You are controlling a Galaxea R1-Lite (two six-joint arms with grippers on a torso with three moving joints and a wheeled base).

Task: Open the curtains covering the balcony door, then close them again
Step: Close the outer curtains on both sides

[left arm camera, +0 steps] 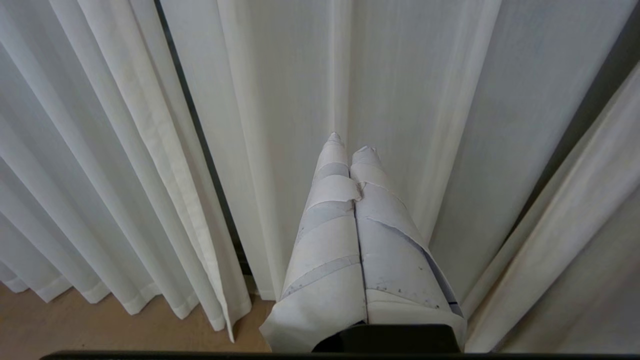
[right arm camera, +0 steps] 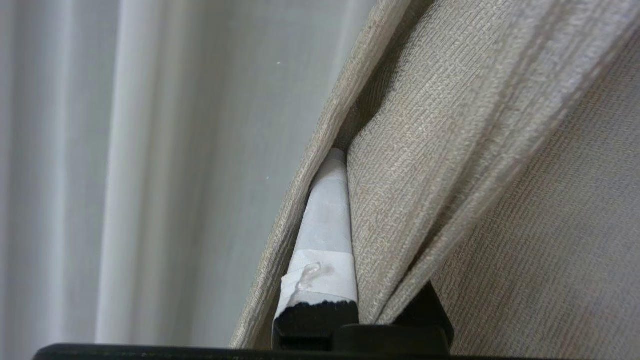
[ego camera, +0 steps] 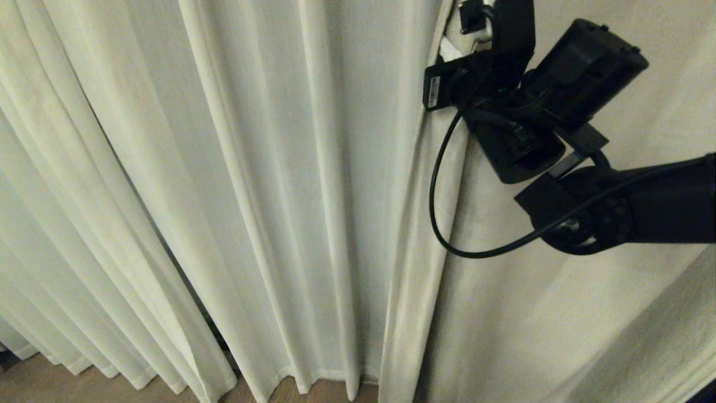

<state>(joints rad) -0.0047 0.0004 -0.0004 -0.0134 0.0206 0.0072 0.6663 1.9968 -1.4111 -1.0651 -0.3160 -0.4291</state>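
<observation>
From my remote station I count two layers of the curtains (ego camera: pixel 268 196): a sheer cream-white one hanging in long pleats across the left and middle of the head view, and a thicker woven panel (ego camera: pixel 559 313) filling the right. Both reach down to a strip of wooden floor (ego camera: pixel 84 386), and a thin dark gap (ego camera: pixel 168 246) shows between two sheer folds.

Two arms are in play. My right gripper (ego camera: pixel 456 39) is raised at the upper right of the head view, against the leading edge of the thick panel. In the right wrist view one tape-wrapped finger (right arm camera: pixel 325 225) lies tucked inside a fold of that coarse fabric (right arm camera: pixel 450 150), which covers the other finger; the jaws are clenched on the thick curtain's edge fold. One black cable (ego camera: pixel 442 184) loops down from the wrist.

My left gripper (left arm camera: pixel 350 145) shows only in its own wrist view, pointing at the sheer pleats, its two taped fingers (left arm camera: pixel 325 240) pressed together on nothing.

One small white label (ego camera: pixel 433 92) sits on the right wrist housing; its print is too small for me to read. The balcony door is hidden behind the cloth.
</observation>
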